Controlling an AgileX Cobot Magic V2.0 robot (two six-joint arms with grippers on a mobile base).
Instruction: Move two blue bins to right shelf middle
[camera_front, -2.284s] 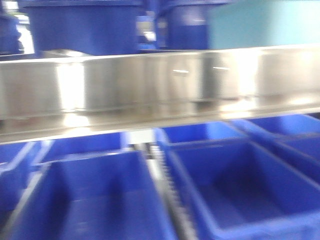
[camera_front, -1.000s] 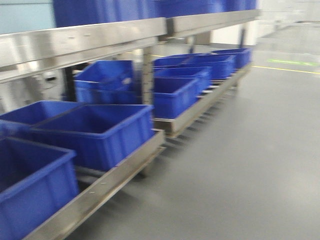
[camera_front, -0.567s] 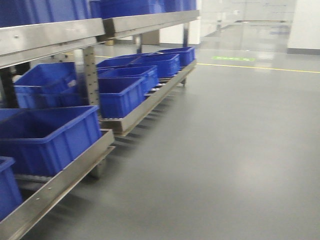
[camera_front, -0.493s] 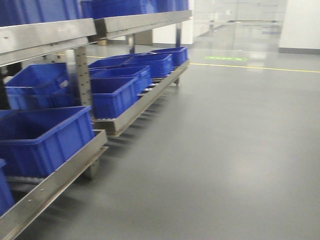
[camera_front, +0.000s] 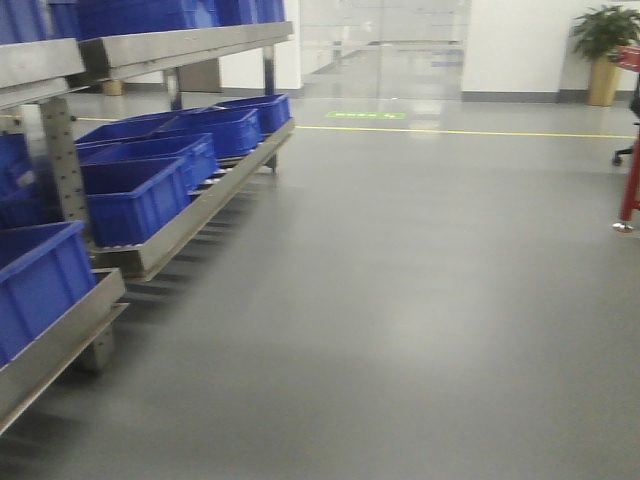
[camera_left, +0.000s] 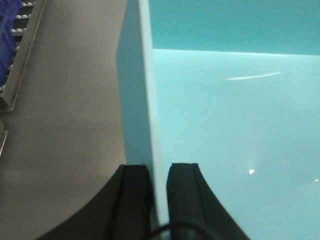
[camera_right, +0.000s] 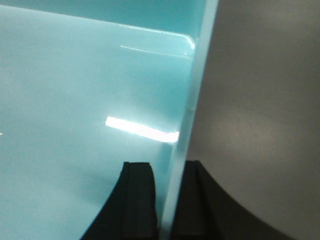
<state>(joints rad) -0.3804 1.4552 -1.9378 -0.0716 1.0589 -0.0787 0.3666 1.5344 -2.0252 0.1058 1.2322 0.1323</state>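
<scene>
We carry a turquoise bin (camera_left: 225, 130) between our two arms, and it fills both wrist views. The left pincer (camera_left: 157, 172) is narrowed onto the bin's left wall, with one black finger (camera_left: 134, 180) on the outer face and the other on the inner face, and the thin rim stands upright between them. The right pincer (camera_right: 166, 170) grips the right wall the same way, its inner finger (camera_right: 139, 180) over the pale bin (camera_right: 75, 100) floor and its outer finger over the grey ground. From each wrist the bin's interior runs away from the fingers toward the far wall, so each pincer sits at the near part of its side rim. We see nothing inside the bin except glare.

In the front view, open grey floor (camera_front: 400, 300) lies ahead of us. A steel rack (camera_front: 180, 225) runs along the left edge, and dark blue bins (camera_front: 135, 195) sit in rows on its low level. More dark blue bins (camera_front: 140, 15) stand on the shelf above. A yellow line (camera_front: 480, 132) crosses the floor far ahead, and a potted plant (camera_front: 603, 40) stands by the wall at the upper right. Neither arm nor the carried bin shows in this view. In the left wrist view, the rack's rollers (camera_left: 20, 45) show at the upper left corner, well apart from the bin's wall.
</scene>
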